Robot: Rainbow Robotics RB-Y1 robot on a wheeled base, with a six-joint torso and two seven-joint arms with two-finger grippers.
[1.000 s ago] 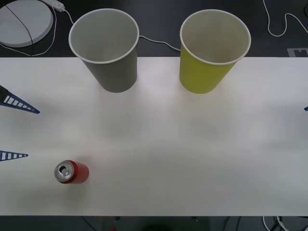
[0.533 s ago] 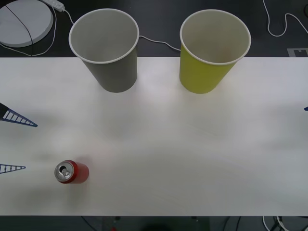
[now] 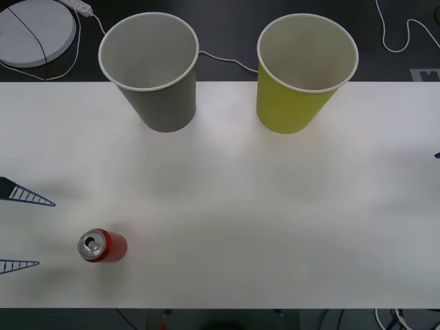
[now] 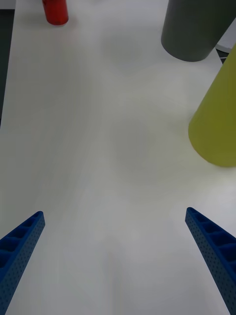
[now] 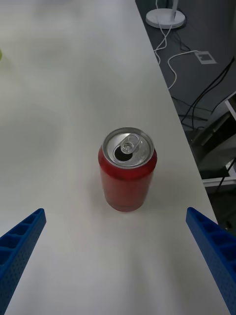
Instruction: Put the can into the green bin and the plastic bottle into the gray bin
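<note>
Red can (image 5: 127,176) upright, silver top opened.

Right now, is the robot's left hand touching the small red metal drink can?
Apart. In the left wrist view, the small red metal drink can stands upright with bare white table on both sides, beyond the tips of the open left hand's blue fingers.

My left gripper (image 3: 20,230) has blue ribbed fingers, and so does my right gripper (image 4: 115,263). The can (image 5: 128,174) is red with a silver top (dark at the opening). One bin (image 3: 152,69) is gray, the other bin (image 3: 301,72) yellow-green; both have white rims and pale insides. The table (image 3: 275,220) is white.
</note>
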